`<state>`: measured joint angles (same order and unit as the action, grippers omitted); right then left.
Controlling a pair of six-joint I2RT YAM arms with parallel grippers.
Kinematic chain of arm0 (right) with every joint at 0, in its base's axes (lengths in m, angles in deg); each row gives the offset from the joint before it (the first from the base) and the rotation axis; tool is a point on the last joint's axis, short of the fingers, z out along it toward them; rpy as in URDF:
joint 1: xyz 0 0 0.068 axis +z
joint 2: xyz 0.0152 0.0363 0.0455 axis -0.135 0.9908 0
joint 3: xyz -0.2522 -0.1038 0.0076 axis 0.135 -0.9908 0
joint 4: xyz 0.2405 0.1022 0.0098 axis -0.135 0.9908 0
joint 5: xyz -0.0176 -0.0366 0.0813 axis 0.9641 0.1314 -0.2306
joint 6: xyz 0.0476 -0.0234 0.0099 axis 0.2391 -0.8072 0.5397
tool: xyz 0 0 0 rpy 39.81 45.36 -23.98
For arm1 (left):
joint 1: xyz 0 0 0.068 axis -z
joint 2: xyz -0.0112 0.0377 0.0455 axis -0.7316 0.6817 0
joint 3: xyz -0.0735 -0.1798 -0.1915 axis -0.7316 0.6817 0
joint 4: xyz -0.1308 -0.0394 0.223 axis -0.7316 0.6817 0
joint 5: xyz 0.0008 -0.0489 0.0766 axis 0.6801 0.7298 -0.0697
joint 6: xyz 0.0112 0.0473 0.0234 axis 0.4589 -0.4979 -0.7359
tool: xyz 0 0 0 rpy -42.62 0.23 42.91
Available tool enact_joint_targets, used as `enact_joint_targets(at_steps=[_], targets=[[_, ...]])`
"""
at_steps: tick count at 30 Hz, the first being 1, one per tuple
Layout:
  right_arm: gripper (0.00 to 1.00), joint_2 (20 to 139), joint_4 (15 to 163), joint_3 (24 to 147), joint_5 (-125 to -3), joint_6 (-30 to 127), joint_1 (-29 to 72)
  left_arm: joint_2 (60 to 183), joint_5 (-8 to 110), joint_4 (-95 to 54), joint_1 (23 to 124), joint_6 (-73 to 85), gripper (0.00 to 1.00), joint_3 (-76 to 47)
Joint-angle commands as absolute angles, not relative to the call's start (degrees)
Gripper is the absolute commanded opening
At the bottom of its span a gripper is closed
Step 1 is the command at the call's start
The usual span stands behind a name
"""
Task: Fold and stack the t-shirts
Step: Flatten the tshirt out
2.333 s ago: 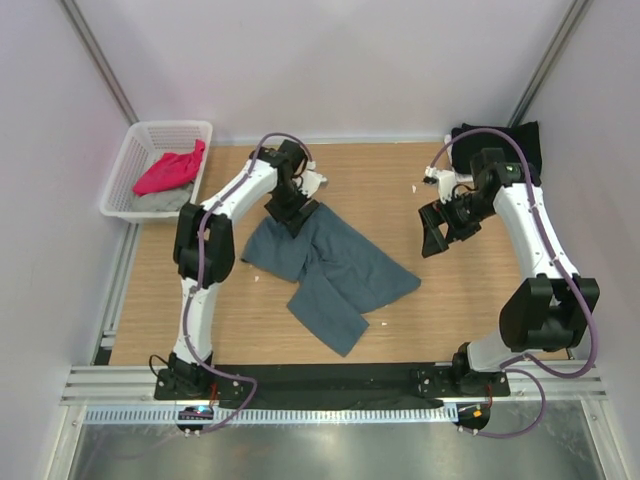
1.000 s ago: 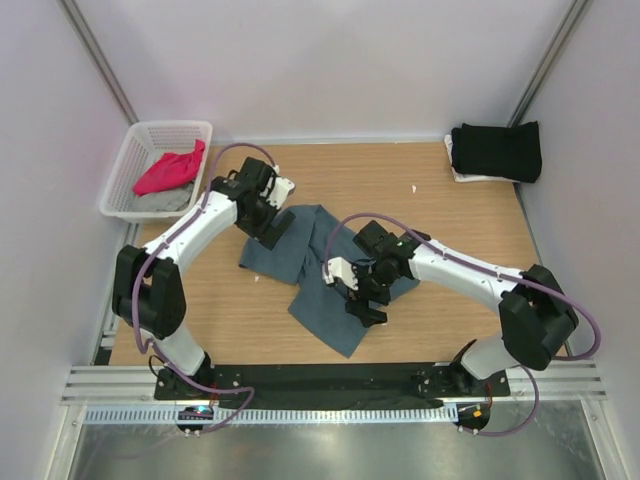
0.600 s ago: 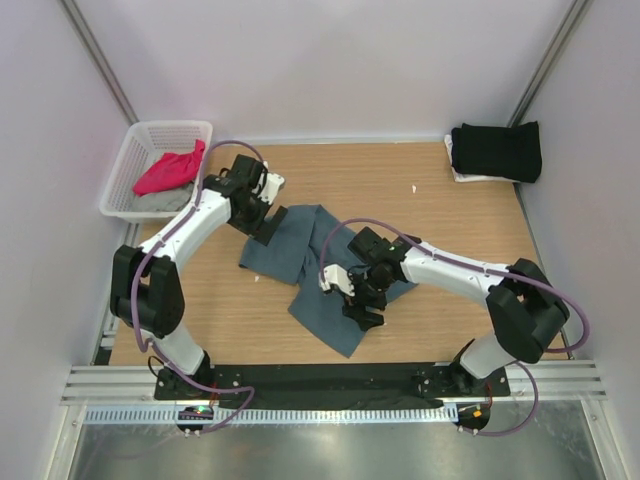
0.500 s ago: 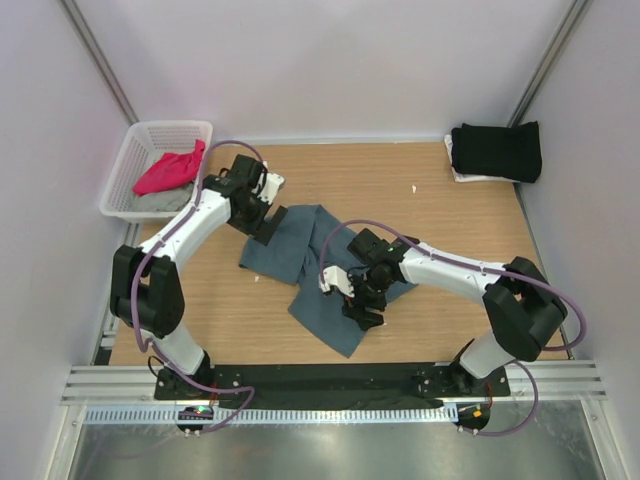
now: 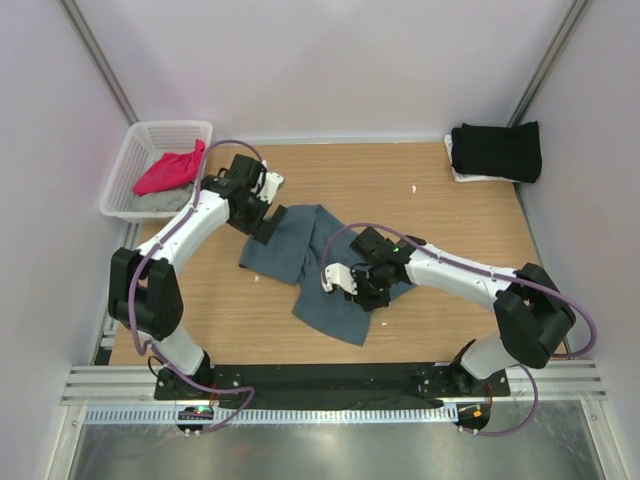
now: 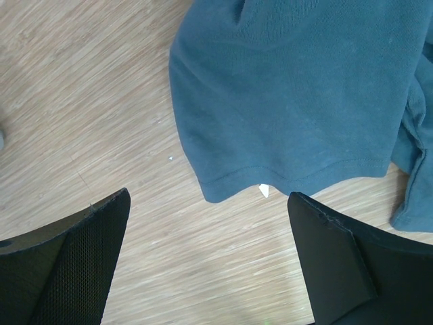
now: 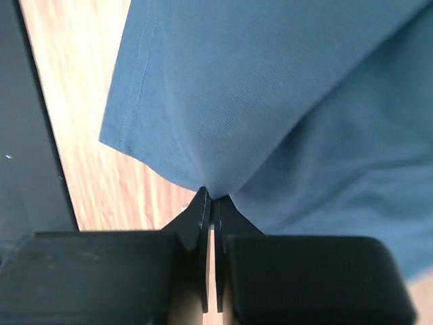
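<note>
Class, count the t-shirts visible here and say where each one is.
4. One slate blue-grey t-shirt mid-table; folded black t-shirt in the far-right corner; magenta-pink t-shirt atop light grey t-shirt in the white mesh basket. More may be hidden.

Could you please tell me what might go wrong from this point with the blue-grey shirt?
1. The right hand pinches only a small pucker of the blue-grey t-shirt at its very fingertips; the cloth may slip out when lifted.
2. The left hand hangs open over the shirt's hem, gripping nothing, so a pull by the right alone could drag and bunch the shirt across the table instead of folding it.
</note>
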<state>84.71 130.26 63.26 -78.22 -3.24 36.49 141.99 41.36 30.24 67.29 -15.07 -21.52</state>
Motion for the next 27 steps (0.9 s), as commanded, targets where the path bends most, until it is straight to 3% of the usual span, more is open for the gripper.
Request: enact_joint_targets(at_steps=[1, 10, 17, 27], targets=[[0.02, 78.68, 130.64, 67.86, -72.32, -4.26, 35.14, 139.06, 40.45, 28.37, 67.24, -16.03, 1.00, -21.13], [0.01, 77.00, 132.15, 85.71, -66.51, -4.44, 25.83, 139.14, 40.00, 28.46, 66.97, -17.09, 1.00, -23.86], [0.01, 82.08, 122.49, 83.26, -65.72, -5.75, 20.81, 139.06, 40.71, 28.99, 66.97, -17.00, 0.99, -25.00], [0.02, 92.37, 116.07, 89.94, -62.20, -2.86, 15.62, 138.09, 42.29, 29.61, 67.94, -17.00, 0.98, -25.26]])
